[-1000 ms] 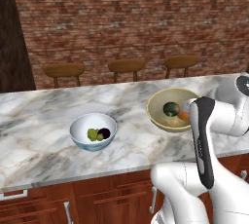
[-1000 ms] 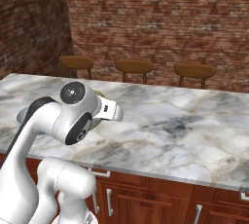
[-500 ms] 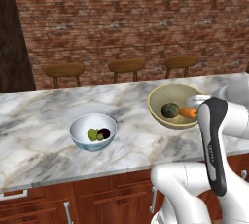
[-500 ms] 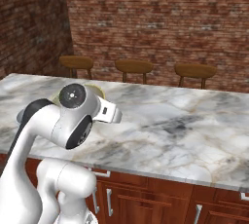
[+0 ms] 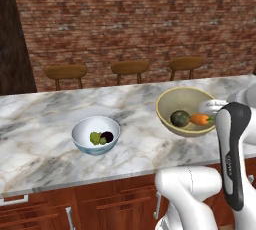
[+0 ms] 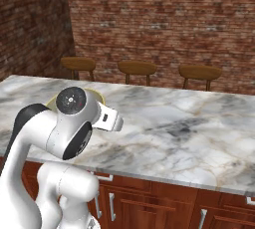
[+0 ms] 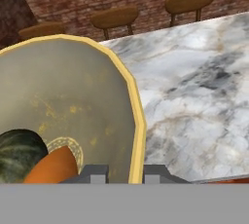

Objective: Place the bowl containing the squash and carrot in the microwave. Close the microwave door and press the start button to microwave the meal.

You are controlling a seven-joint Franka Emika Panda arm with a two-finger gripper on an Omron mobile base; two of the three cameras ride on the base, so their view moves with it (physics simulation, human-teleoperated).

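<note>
The tan bowl point(image 5: 184, 110) with its olive-yellow rim is over the right part of the marble counter point(image 5: 45, 124), its mouth tipped toward the left base view. Inside lie the dark green squash point(image 5: 179, 118) and the orange carrot point(image 5: 200, 119). My gripper point(image 5: 213, 108) is at the bowl's right rim, partly behind my own arm. In the hand view, my gripper point(image 7: 124, 173) is shut on the rim of the bowl point(image 7: 68, 96), one finger inside and one outside, with the squash point(image 7: 19, 155) and carrot point(image 7: 53, 167) at lower left. The microwave and its door are out of view.
A white bowl with a light-blue outside point(image 5: 95, 135) holds a yellow-green and a dark purple item at the counter's left middle. Three wooden stools point(image 5: 129, 67) stand behind the counter before a brick wall. Wooden cabinets point(image 5: 110, 204) run under the near edge.
My arm has swung to the right, and the bowl in its grip has shifted slightly right with it. The white bowl has not moved.
</note>
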